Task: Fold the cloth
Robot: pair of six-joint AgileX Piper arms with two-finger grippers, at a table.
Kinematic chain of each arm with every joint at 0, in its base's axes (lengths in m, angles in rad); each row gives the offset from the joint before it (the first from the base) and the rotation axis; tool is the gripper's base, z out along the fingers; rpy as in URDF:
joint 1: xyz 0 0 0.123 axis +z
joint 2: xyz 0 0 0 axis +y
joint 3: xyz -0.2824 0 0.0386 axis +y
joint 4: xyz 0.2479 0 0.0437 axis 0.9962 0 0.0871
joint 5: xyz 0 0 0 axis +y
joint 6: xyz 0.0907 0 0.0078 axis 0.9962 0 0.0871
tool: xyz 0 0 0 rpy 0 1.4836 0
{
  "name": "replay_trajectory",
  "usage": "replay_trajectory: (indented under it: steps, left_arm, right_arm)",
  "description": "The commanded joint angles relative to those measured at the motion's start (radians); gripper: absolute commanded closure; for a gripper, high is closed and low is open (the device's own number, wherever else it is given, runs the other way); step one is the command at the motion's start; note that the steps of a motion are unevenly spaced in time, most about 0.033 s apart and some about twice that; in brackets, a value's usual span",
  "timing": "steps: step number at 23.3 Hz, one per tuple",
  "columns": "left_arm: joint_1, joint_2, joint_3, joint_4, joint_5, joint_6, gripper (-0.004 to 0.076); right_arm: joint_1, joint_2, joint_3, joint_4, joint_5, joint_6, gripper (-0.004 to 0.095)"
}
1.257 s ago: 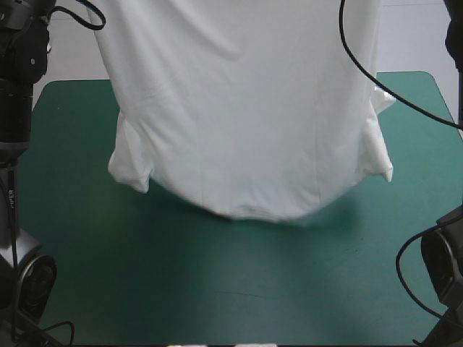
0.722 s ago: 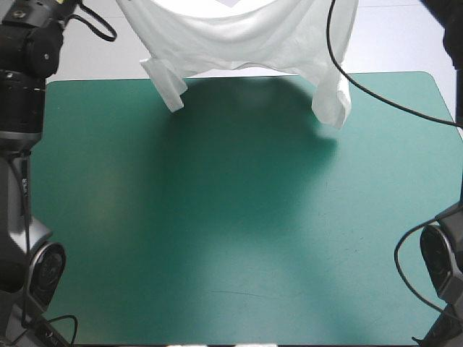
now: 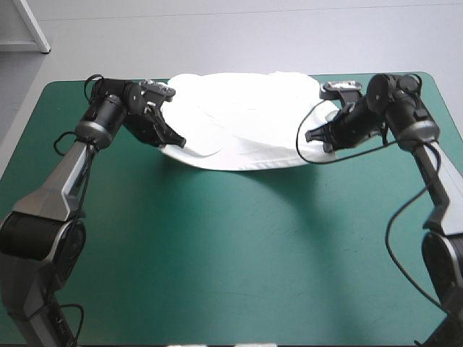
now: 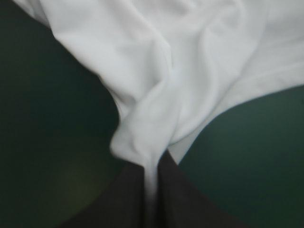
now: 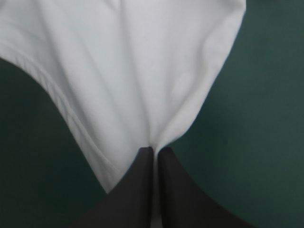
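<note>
arms extended forward, low; left gripper [image 3: 176, 142], right gripper [image 3: 312, 135] clamped.

A white short-sleeved T-shirt [image 3: 246, 119] is held up over the far half of the table [image 3: 231, 246] with the teal-green cover, its rear edge close to the table's far edge. The black-fingered left gripper [image 3: 176, 142] sits at the shirt's near left corner and the black-fingered right gripper [image 3: 312, 135] at its near right corner, with cloth pinched between each pair of fingers.

Soft matt cloth T-shirt [image 3: 239, 119]
</note>
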Motion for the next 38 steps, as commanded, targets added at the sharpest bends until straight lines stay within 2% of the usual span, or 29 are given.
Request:
replay_trajectory:
  steps: [1, 7, 10, 14, 17, 22, 28, 29, 30, 31, 32, 33, 34, 36, 38]
  left_arm:
    - [-0.002, -0.21, 0.211, -0.05, -0.046, -0.012, 0.0704]
    - [-0.002, -0.551, 0.737, -0.044, -0.071, -0.059, 0.0704]
    - [-0.002, -0.667, 0.87, -0.04, -0.046, -0.068, 0.0704]
    - [-0.002, -0.767, 0.959, -0.032, 0.054, -0.093, 0.0704]
    - [-0.002, -0.861, 1.009, 0.034, 0.123, -0.155, 0.0704]
    - [-0.002, -0.987, 1.023, 0.074, 0.123, -0.202, 0.0704]
    - [-0.002, -1.024, 1.023, 0.021, 0.123, -0.198, 0.0703]
    - [-0.002, -1.024, 1.023, 0.025, 0.123, -0.195, 0.0671]
    - [-0.002, -1.024, 1.023, 0.025, 0.123, -0.195, 0.0644]
    - [-0.002, -1.024, 1.023, 0.023, 0.123, -0.195, 0.0546]
    - [-0.002, -1.024, 1.023, 0.021, 0.123, -0.201, 0.0426]
    - [-0.002, -1.024, 1.023, 0.021, 0.123, -0.205, 0.0356]
    - [-0.002, -1.024, 1.023, 0.018, 0.118, -0.208, 0.0241]
    - [-0.002, -1.024, 1.023, 0.018, 0.05, -0.208, 0.0188]
    - [-0.002, -1.024, 1.023, 0.018, -0.043, -0.208, 0.0189]
  right_arm:
    - [0.003, -0.229, 0.227, -0.013, -0.022, -0.003, 0.0925]
    - [0.003, -0.522, 0.671, -0.016, -0.022, -0.006, 0.0924]
    - [0.003, -0.61, 0.777, -0.016, -0.022, 0.002, 0.0924]
    - [0.003, -0.702, 0.881, -0.012, -0.022, 0.036, 0.0921]
    - [0.003, -0.804, 0.975, 0.043, -0.022, 0.048, 0.092]
    - [0.003, -0.869, 1.054, 0.092, -0.022, 0.042, 0.0919]
    - [0.02, -0.869, 1.058, 0.178, -0.022, -0.027, 0.0919]
    - [0.037, -0.869, 1.058, 0.161, -0.022, -0.037, 0.0914]
    - [0.044, -0.869, 1.058, 0.157, -0.022, -0.054, 0.0888]
    - [0.045, -0.869, 1.058, 0.141, -0.024, -0.068, 0.0754]
    - [0.045, -0.869, 1.058, 0.138, -0.031, -0.068, 0.0554]
    - [0.045, -0.869, 1.058, 0.138, -0.038, -0.068, 0.0429]
    - [0.045, -0.869, 1.058, 0.14, -0.057, -0.068, 0.023]
    - [0.045, -0.869, 1.046, 0.14, -0.099, -0.061, 0.0085]
    - [0.045, -0.869, 1.026, 0.135, -0.121, -0.057, 0.0093]
